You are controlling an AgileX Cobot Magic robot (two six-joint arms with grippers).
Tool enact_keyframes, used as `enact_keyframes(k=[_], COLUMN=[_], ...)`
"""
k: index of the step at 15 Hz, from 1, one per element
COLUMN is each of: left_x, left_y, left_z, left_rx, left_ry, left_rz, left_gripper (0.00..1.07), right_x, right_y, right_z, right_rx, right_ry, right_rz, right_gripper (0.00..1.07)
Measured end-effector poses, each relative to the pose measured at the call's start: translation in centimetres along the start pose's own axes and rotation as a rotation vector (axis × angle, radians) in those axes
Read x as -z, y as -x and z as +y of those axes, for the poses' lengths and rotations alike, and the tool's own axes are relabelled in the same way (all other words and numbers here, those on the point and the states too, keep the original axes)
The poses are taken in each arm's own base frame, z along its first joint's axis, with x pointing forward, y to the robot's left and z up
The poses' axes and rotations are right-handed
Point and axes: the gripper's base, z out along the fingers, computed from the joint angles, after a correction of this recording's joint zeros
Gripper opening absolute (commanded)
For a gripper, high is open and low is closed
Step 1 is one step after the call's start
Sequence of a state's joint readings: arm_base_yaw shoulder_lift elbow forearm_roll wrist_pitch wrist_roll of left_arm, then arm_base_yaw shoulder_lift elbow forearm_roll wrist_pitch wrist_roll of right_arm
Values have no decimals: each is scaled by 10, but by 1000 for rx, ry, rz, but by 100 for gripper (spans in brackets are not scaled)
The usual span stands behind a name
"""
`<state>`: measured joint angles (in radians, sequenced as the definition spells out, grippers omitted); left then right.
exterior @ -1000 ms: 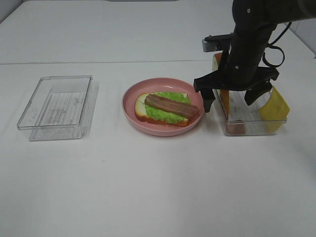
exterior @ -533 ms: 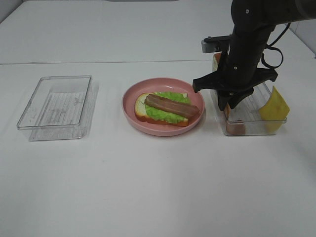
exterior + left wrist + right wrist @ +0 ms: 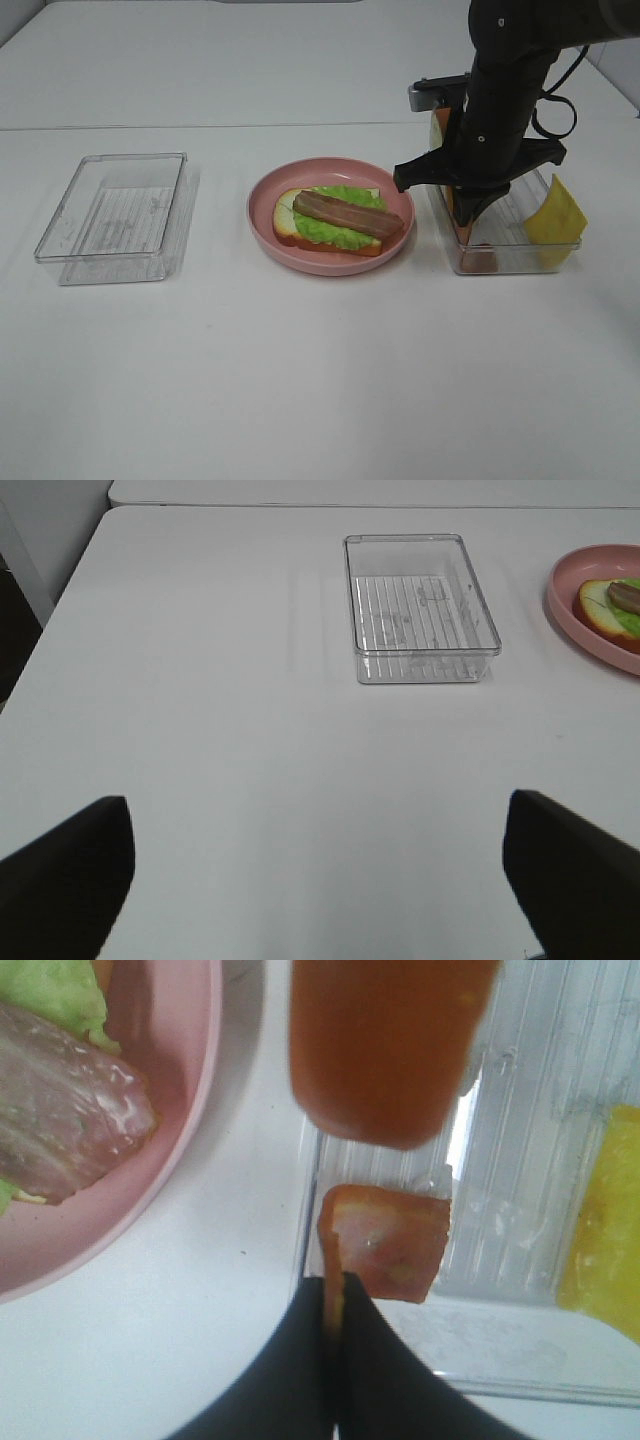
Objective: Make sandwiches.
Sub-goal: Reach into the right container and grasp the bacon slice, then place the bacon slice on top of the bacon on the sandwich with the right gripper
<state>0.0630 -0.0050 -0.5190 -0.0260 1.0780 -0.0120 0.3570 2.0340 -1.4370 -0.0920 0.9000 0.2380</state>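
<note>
The desk [image 3: 300,400] is white, smooth and matt. The left tray [image 3: 110,258] and right tray [image 3: 520,262] are clear glossy plastic with ribbed floors. The pink plate [image 3: 330,266] has a soft sheen. The bacon strip [image 3: 70,1110] and the orange-brown slice [image 3: 385,1245] look like wet-glossy plastic. The right tool [image 3: 333,1295] is matt black.

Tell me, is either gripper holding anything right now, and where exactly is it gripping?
The right gripper is shut on a thin reddish-orange food slice in the clear tray, pinching its edge. The left gripper is open, empty.
</note>
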Motion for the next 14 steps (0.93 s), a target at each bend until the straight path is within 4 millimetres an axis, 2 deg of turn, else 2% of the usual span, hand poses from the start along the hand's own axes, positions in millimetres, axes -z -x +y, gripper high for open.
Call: enact_keyframes(k=[2, 3, 4, 5, 8, 12, 14], left_x=[0, 0, 0, 0, 0, 0, 0], left_y=[0, 0, 0, 0, 0, 0, 0], left_z=[0, 0, 0, 0, 0, 0, 0], left_rx=[0, 0, 0, 0, 0, 0, 0], left_ry=[0, 0, 0, 0, 0, 0, 0], left_rz=[0, 0, 0, 0, 0, 0, 0], left_gripper=[92, 92, 92, 92, 92, 92, 92], right_x=[9, 22, 49, 55, 98, 118, 120], right_y=[-2, -5, -12, -13, -29, -39, -43], right_z=[-1, -3, -8, -9, -17, -15, 11], right_rx=[11, 17, 19, 20, 15, 41, 116], right_ry=[0, -1, -13, -18, -19, -7, 8], right_rz=[-5, -16, -45, -52, -102, -130, -147], right_gripper=[0, 0, 0, 0, 0, 0, 0])
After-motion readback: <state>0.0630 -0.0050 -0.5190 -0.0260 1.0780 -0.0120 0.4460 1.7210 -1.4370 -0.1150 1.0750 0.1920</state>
